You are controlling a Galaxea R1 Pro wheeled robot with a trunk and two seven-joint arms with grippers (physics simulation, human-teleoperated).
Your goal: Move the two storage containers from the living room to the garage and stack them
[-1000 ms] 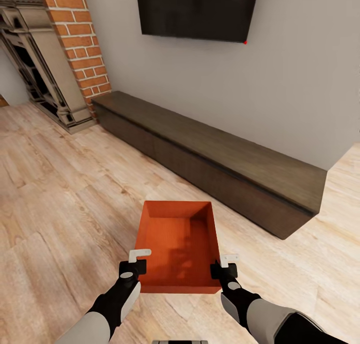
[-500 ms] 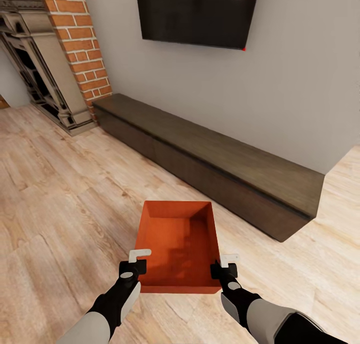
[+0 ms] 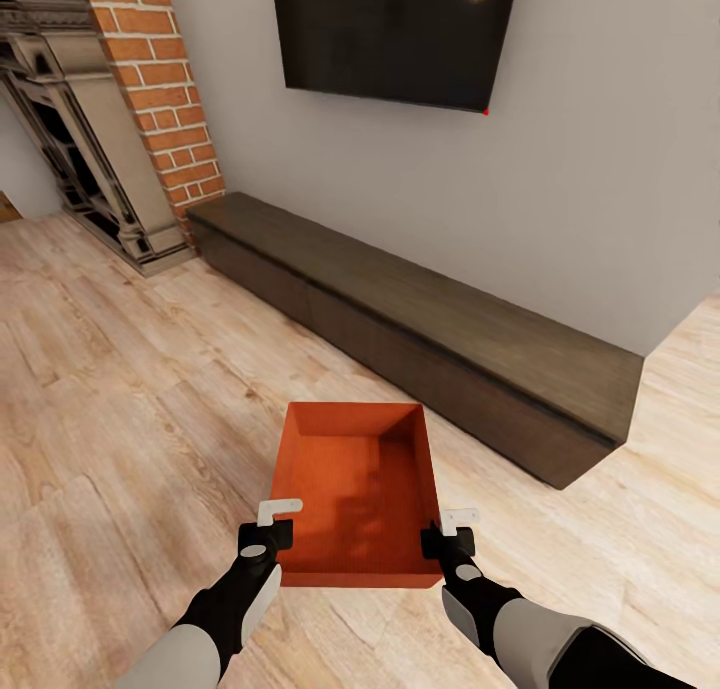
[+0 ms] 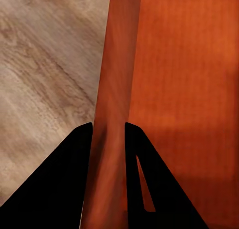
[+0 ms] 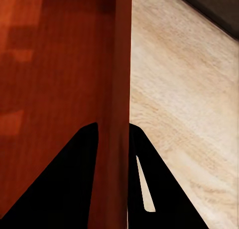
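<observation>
- An orange-red storage container (image 3: 358, 489) is being carried in front of the robot, held up above the light wood plank floor (image 3: 110, 399) of the living room.
- The left pincer (image 3: 268, 531) is gripping the container's left wall near its closest corner; in the left wrist view (image 4: 108, 134) the two dark fingers are sitting one on each side of the thin wall, pressing against it.
- The right pincer (image 3: 447, 535) is clamping the right wall near the opposite close corner; in the right wrist view (image 5: 114, 134) its fingers are likewise straddling the wall, one inside the box and one outside.
- The container is sitting level between the two arms with its open top facing up, and its inside is showing nothing but shadow.
- A long dark low cabinet (image 3: 420, 324) is running along the grey wall ahead, well apart from the container.
- A black wall TV (image 3: 390, 34) is hanging above the cabinet.
- A brick fireplace (image 3: 110, 119) is standing to the left, at the far end of the cabinet.
</observation>
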